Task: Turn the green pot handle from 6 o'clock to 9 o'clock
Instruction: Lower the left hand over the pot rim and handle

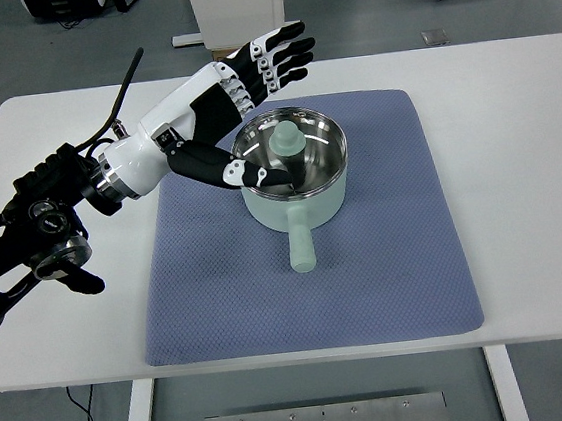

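One green pot [295, 174] sat on a blue mat [307, 268], handle [301, 247] pointing toward the robot. The left hand [248, 83] hovered at its rim, fingers [290, 54] spread wide, thumb over the lid, gripping nothing.

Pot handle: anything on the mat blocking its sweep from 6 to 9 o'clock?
Nothing visible does. The pot handle points toward the robot over bare blue mat, and the mat to the pot's left is clear. The left hand is at the green pot, thumb over the near-left rim, fingers spread behind it.
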Robot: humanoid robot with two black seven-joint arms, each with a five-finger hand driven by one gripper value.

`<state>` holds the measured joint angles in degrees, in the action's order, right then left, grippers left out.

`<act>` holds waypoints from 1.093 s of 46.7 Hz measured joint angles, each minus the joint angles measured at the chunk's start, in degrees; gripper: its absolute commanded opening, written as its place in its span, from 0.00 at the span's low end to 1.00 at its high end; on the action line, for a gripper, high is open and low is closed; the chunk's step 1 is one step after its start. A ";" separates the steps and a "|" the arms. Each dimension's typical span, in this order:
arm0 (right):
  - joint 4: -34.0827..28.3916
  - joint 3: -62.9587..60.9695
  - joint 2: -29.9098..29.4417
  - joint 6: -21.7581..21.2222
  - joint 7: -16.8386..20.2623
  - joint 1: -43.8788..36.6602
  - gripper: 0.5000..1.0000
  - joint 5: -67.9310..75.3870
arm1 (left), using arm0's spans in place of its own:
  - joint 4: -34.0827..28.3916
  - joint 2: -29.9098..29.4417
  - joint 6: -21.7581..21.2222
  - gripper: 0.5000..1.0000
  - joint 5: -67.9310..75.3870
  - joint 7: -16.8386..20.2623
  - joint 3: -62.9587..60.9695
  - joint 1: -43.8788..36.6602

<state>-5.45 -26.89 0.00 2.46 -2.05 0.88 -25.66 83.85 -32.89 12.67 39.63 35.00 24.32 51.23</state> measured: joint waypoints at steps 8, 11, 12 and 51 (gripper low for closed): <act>0.00 0.00 0.00 0.00 0.01 0.00 1.00 0.00 | 2.97 -1.89 0.00 1.00 4.20 0.00 -1.69 0.77; 0.00 0.00 0.00 0.00 0.00 0.00 1.00 0.00 | 3.89 -2.62 0.00 1.00 5.85 0.00 -2.68 1.34; 0.00 0.00 0.00 0.00 0.01 0.00 1.00 0.00 | 4.03 -2.72 0.00 1.00 6.50 0.00 -2.96 1.57; 0.00 0.01 0.00 0.00 0.00 0.00 1.00 0.00 | 3.96 -2.36 0.83 1.00 18.40 0.00 -9.12 8.48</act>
<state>-5.45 -26.89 0.00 2.46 -2.05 0.88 -25.66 87.81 -35.24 13.50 58.03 35.00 15.20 59.71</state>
